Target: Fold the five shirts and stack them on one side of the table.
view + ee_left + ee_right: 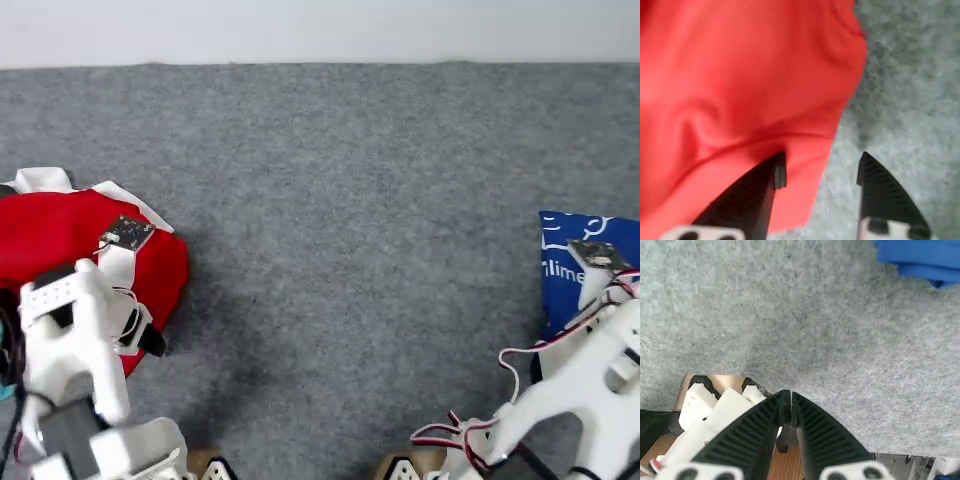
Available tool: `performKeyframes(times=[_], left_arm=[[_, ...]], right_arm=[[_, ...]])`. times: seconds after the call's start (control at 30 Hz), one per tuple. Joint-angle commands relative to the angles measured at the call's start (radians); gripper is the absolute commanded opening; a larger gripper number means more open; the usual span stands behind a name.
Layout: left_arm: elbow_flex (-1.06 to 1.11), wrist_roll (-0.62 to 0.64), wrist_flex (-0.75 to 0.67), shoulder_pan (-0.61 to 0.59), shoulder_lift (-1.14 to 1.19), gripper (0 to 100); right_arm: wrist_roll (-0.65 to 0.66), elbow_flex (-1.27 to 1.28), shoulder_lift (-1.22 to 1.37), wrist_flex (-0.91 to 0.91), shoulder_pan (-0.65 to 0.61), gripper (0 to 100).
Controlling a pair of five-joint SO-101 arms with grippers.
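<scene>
Shirts lie at the two side edges of the surface (350,200), well apart, with grey felt between them. Nearest me, on the right side, the right arm (570,380) leans low over the near edge, red and white cables (520,355) looping beside it. From its wrist camera I see the right claw (790,395) closed, its two ribbed black fingers pressed together with nothing between them. It hangs above the near rim of the felt, with the white mounts (715,405) just beneath it.

On the other side, the left arm (70,330) stands over the near part of the red shirt (60,235). The left claw (822,160) is partly open and holds nothing. One finger is over the red shirt (740,75) close to its hem; the other is over bare felt just beside the cloth. I cannot tell whether either tip touches down.

Farther back, the red shirt is a rumpled mound against the left edge, and a strip of white cloth (40,180) shows along its far side, apparently under it. Across from it, the blue shirt (560,300) with white print lies flat against the right edge, partly covered by the right arm. In the right wrist view the blue shirt (920,260) lies well beyond the claw. Beyond the felt's far edge runs a pale wall (320,30).
</scene>
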Motion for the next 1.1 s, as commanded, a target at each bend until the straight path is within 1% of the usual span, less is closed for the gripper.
performKeyframes(times=[0.0, 0.07, 0.13, 0.17, 0.3, 0.47, 0.6, 0.7, 0.87, 0.93, 1.0, 1.07], left_arm=[[-0.041, 0.011, -0.12, 0.002, 0.118, 19], [-0.061, -0.028, -0.143, 0.002, 0.163, 12], [-0.093, -0.06, -0.107, 0.009, 0.178, 3], [-0.111, -0.066, -0.091, 0.025, 0.178, 1], [-0.194, -0.057, -0.04, 0.043, 0.152, 1], [-0.321, 0.055, 0.014, 0.044, 0.044, 1], [-0.407, 0.12, 0.1, 0.109, -0.035, 1], [-0.469, 0.18, 0.152, 0.207, -0.091, 1], [-0.598, 0.33, 0.193, 0.45, -0.149, 1], [-0.647, 0.367, 0.193, 0.557, -0.152, 1], [-0.68, 0.377, 0.176, 0.658, -0.141, 1], [-0.694, 0.382, 0.123, 0.761, -0.117, 1]], right_arm=[[-0.012, -0.008, -0.048, 0.031, -0.005, 1.5], [-0.012, -0.008, -0.062, 0.031, -0.005, 1.5], [-0.012, -0.008, -0.079, 0.031, -0.005, 1.5], [-0.012, -0.008, -0.088, 0.031, -0.005, 1.5], [-0.014, -0.008, -0.125, 0.031, -0.005, 1.5], [-0.014, -0.008, -0.193, 0.033, -0.005, 1.5], [-0.014, -0.008, -0.257, 0.033, -0.005, 1.5], [-0.012, -0.008, -0.282, 0.033, -0.005, 1.5], [-0.009, -0.008, -0.289, 0.031, -0.005, 1.5], [-0.011, -0.008, -0.289, 0.03, -0.005, 1.5], [-0.008, -0.008, -0.289, 0.03, -0.005, 1.5], [-0.008, -0.008, -0.291, 0.031, -0.005, 1.5]])
